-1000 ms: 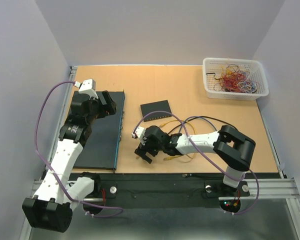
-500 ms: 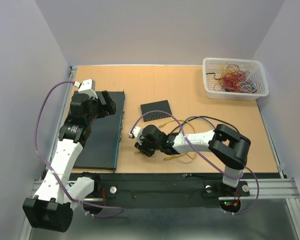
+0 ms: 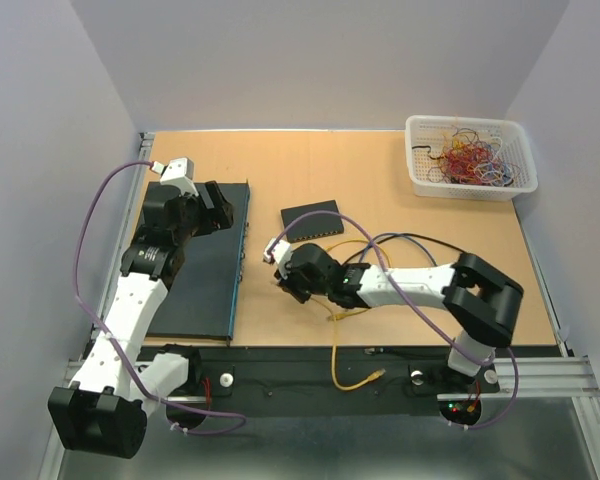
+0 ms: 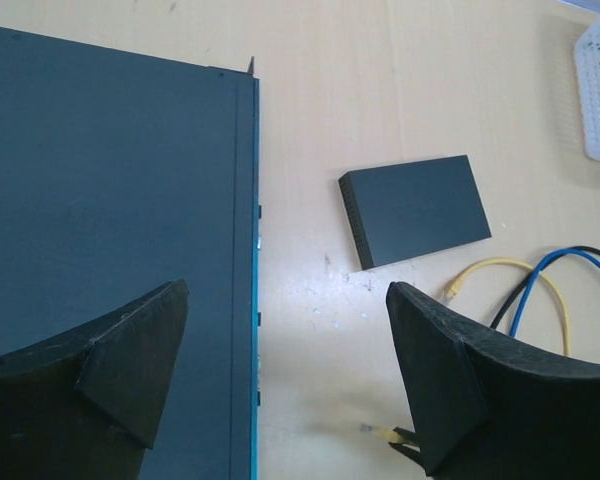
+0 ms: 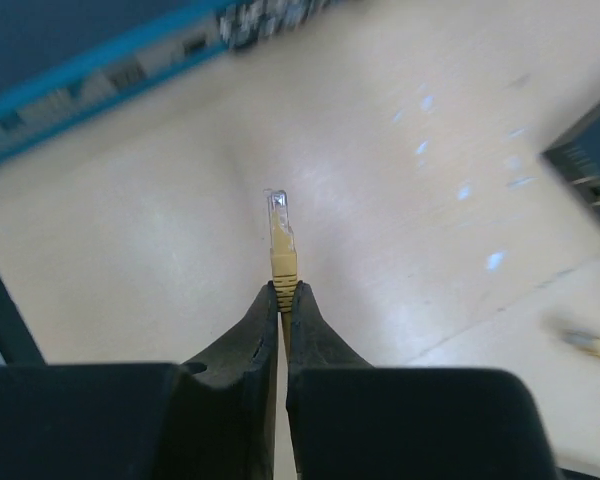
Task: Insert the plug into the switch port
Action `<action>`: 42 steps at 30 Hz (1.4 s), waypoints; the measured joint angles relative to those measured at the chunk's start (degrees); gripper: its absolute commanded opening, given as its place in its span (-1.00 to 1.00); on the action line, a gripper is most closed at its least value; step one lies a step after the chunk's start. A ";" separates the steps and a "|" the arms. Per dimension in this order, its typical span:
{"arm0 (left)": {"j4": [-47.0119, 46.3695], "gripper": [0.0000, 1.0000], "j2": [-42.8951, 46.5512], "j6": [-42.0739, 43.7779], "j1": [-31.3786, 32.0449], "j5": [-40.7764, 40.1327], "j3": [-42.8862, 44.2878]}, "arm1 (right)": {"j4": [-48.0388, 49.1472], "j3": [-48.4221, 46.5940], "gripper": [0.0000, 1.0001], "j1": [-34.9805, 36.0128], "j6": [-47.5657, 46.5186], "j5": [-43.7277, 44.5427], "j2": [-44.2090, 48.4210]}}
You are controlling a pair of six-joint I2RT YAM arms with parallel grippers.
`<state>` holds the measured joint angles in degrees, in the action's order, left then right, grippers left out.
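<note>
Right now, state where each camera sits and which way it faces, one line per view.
Top external: above and behind the bases, looking down on the table, both arms showing.
Left wrist: on the left arm, facing down at the large switch and small switch, open jaws at bottom.
Right wrist: looking along its shut jaws at the yellow plug they pinch.
Shared: the large switch shows in all three.

The plug (image 5: 280, 235) is yellow with a clear tip, pinched by the black right claw (image 5: 282, 292). The large switch (image 3: 205, 270) is dark slate, teal-edged. The table (image 3: 430, 212) is tan. The white basket (image 3: 470, 189) holds wires, seemingly mostly red.
</note>
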<state>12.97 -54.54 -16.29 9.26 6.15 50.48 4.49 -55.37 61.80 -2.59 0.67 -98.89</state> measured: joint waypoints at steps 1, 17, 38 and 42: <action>-0.22 0.82 -0.09 -0.20 0.00 0.76 -0.02 | 0.20 0.02 -0.99 -0.04 0.50 1.33 2.27; -9.33 0.45 1.84 -1.88 10.56 25.68 -4.11 | 13.11 7.96 -0.99 -0.24 13.03 16.13 18.64; -10.62 0.38 0.15 -2.03 11.80 25.62 -4.87 | 19.23 9.51 -0.99 -0.24 17.29 14.16 25.62; -10.71 0.38 0.96 -2.23 11.91 25.29 -5.18 | 20.22 9.51 -0.99 -0.24 17.84 13.18 25.20</action>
<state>2.26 -53.58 -18.52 21.17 31.44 45.30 24.71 -45.87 61.56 15.25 13.85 -73.69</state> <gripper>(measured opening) 0.690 0.054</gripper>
